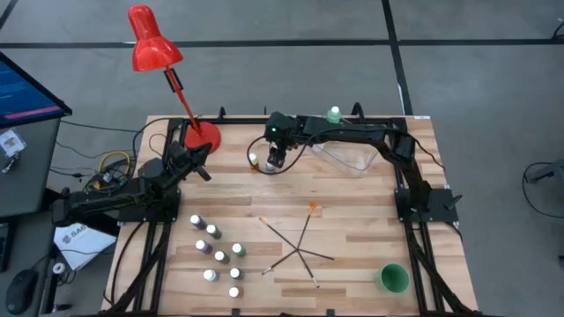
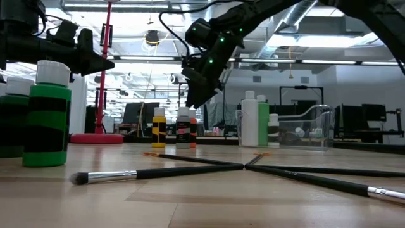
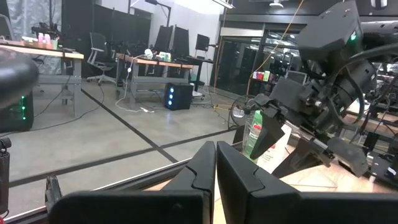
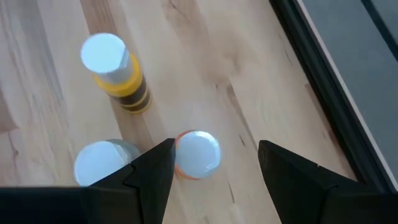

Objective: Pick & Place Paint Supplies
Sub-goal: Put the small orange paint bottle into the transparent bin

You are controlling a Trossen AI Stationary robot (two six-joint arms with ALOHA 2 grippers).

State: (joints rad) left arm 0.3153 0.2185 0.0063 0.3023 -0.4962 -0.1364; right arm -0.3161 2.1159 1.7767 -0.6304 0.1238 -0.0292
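My right gripper [image 1: 275, 162] is open and hangs over three tiny white-capped bottles near the table's far edge. In the right wrist view its fingers [image 4: 216, 149] stand on either side of the orange bottle's cap [image 4: 197, 154]; a yellow bottle [image 4: 116, 70] and a third cap [image 4: 99, 163] stand beside it. In the low view the fingertips [image 2: 192, 100] are just above the bottles [image 2: 185, 128]. Several more small bottles [image 1: 218, 251] stand upright near the left front. Thin brushes [image 1: 295, 246] lie crossed at the centre. My left gripper [image 1: 204, 167] is shut, raised at the left.
A clear plastic tub [image 1: 348, 158] sits right of my right gripper, with taller white [image 2: 250, 119] and green [image 2: 263, 123] bottles by it. The red lamp's base [image 1: 201, 136] stands at the far left, a green cup [image 1: 393, 278] at the near right corner.
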